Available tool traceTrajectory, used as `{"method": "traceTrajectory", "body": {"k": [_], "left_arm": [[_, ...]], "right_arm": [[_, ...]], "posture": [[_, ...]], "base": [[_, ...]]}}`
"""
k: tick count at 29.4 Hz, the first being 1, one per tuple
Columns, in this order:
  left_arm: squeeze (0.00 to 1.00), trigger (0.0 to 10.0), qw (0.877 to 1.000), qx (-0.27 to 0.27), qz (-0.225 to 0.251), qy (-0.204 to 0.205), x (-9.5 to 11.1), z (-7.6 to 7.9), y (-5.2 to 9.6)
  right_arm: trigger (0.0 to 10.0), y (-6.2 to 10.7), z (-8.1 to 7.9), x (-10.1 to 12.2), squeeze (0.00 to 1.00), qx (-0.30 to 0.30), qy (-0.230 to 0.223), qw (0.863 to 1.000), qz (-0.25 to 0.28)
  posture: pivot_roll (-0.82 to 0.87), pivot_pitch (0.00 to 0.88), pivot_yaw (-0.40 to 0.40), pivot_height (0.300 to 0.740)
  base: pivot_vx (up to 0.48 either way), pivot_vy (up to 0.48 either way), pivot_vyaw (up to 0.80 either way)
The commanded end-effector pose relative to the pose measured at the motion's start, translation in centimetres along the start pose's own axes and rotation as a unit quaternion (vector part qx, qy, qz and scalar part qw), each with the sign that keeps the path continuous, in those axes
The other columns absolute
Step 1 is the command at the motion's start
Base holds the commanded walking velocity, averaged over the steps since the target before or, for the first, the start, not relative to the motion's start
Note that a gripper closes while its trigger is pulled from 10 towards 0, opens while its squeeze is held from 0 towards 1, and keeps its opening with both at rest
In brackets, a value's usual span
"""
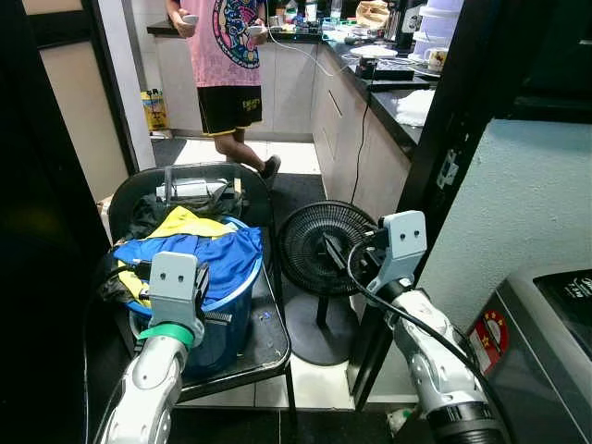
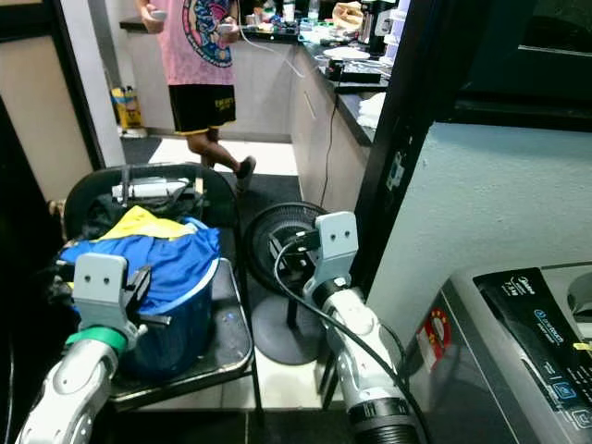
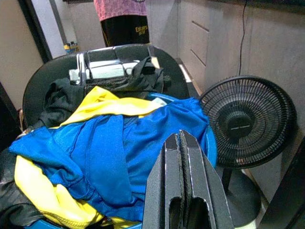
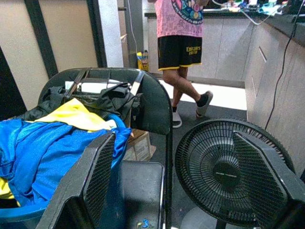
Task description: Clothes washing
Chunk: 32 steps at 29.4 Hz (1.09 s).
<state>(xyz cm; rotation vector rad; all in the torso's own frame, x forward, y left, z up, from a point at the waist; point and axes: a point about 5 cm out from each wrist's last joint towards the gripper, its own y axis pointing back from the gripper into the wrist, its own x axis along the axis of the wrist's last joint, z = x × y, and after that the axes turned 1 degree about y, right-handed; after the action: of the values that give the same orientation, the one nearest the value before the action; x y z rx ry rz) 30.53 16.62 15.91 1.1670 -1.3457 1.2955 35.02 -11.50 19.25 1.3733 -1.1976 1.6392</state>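
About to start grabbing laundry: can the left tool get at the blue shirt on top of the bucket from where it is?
Probably yes. The left tool, fingers shut, hovers just in front of the blue shirt heaped on the blue plastic bucket, with nothing between them. It must open first.

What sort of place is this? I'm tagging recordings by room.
Likely a home laundry corner off a kitchen: washing machine, blue basket of clothes on a chair, kitchen counter behind.
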Motion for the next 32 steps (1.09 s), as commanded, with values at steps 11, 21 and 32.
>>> {"method": "traceTrajectory", "body": {"k": [11, 21, 32], "left_arm": [[0.00, 10.0, 1.000, 0.016, -0.006, 0.011, -0.3, -1.1, -0.2], [0.00, 10.0, 1.000, 0.018, 0.004, 0.025, 0.2, -0.9, -0.2], [0.00, 10.0, 0.999, 0.011, 0.028, 0.045, 0.8, -0.7, -0.3]], "right_arm": [[10.0, 0.4, -0.7, -0.4, 0.00, 0.001, 0.003, 1.000, -0.006], [10.0, 0.1, -0.4, 0.1, 0.00, 0.004, 0.007, 1.000, 0.000], [10.0, -0.2, -0.5, 0.5, 0.00, 0.010, 0.007, 1.000, 0.001]], "posture": [[-0.02, 0.000, 0.024, 0.740], [-0.02, 0.000, 0.010, 0.740], [-0.02, 0.000, -0.006, 0.740]], "base": [[0.000, 0.000, 0.44], [0.000, 0.000, 0.80], [0.029, 0.000, 0.44]]}}
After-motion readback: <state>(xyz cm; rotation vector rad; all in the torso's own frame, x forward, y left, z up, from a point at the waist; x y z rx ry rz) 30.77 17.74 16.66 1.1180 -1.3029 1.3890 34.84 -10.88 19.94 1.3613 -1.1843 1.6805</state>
